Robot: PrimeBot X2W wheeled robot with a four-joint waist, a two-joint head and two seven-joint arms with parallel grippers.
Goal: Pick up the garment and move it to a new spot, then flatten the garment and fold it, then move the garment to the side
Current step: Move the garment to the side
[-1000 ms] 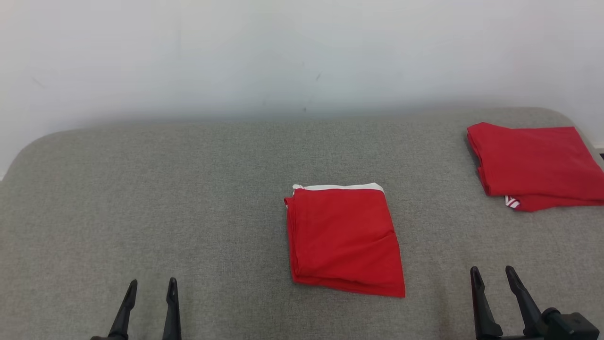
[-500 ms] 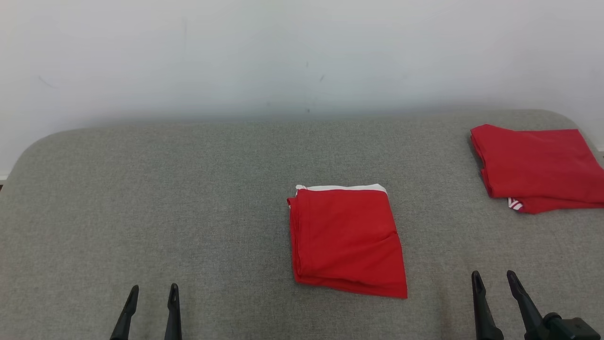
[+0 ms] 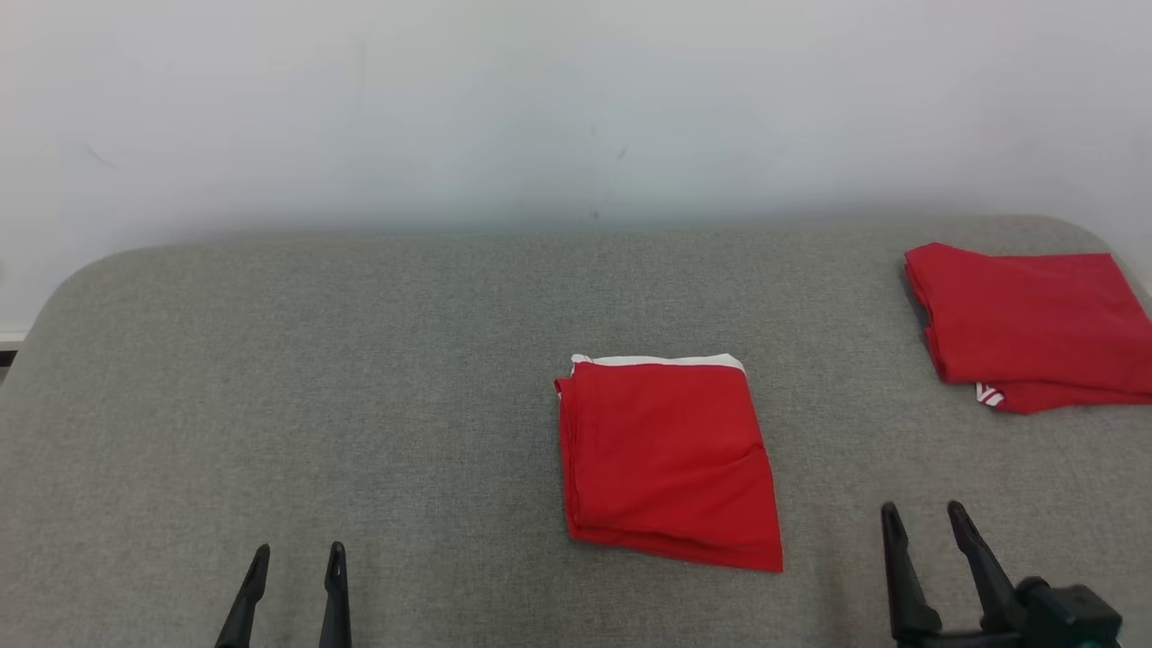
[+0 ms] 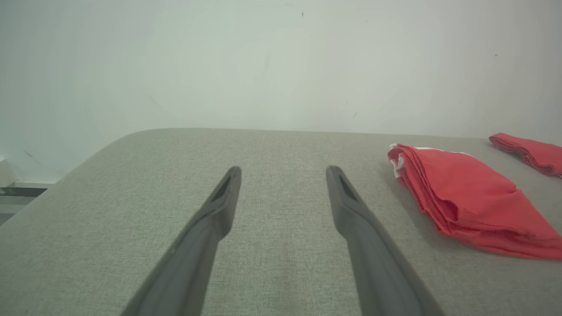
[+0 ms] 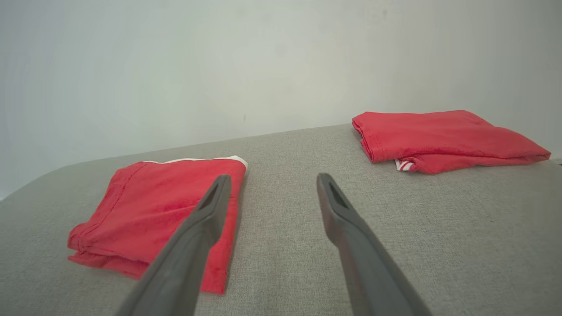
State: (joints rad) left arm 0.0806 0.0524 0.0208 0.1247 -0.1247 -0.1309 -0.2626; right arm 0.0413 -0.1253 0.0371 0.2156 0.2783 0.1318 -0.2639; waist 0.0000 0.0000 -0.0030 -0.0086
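Observation:
A folded red garment (image 3: 666, 459) with a white band along its far edge lies flat in the middle of the grey padded surface (image 3: 405, 378). My left gripper (image 3: 299, 549) is open at the near left, well clear of the garment, with nothing between its fingers. My right gripper (image 3: 922, 508) is open at the near right, a short way from the garment's right edge. In the left wrist view the open left gripper (image 4: 283, 169) has the garment (image 4: 465, 193) to its right. In the right wrist view the open right gripper (image 5: 273, 176) has the garment (image 5: 149, 206) to its left.
A second folded red garment (image 3: 1030, 324) with a small striped tag lies at the far right corner, also seen as a folded red garment (image 5: 439, 134) in the right wrist view. A pale wall (image 3: 576, 108) rises behind the surface, whose far corners are rounded.
The head view has shifted slightly, sliding the scene right and down. My right gripper has edged a little left toward the garment. Both garments lie as before.

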